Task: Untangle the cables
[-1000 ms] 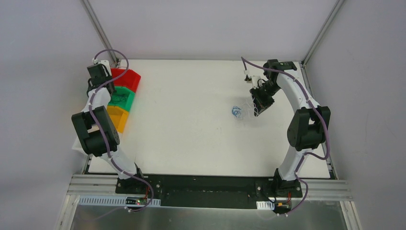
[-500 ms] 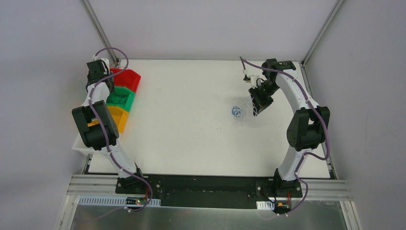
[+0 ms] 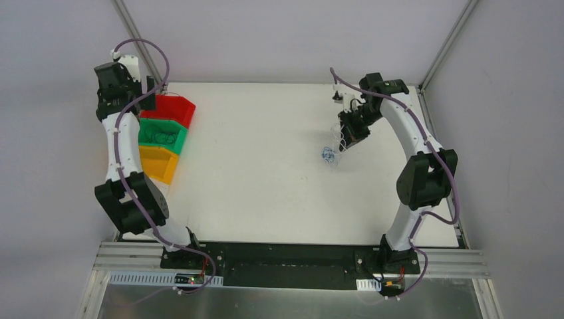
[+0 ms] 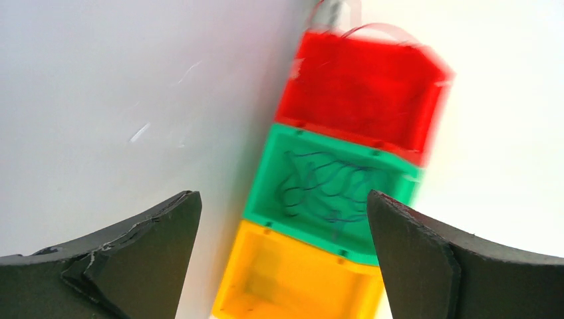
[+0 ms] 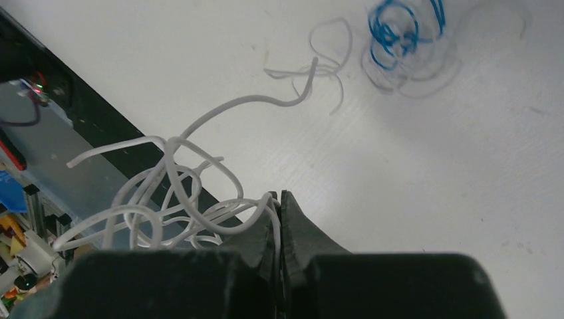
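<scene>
Over the left-edge bins (image 4: 362, 86), left tool (image 4: 282, 226) gapes empty; right tool (image 5: 280, 199) pinches white cables (image 5: 166, 186) above the table (image 5: 432, 199).

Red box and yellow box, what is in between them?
The green box sits between the red box and the yellow box, with thin dark cables curled inside. The left wrist view shows it best.

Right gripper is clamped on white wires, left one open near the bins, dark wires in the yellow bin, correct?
No: the left wrist view shows the dark wires in the green bin instead. The rest stands: right gripper shut on the white wires, left gripper open.
</scene>
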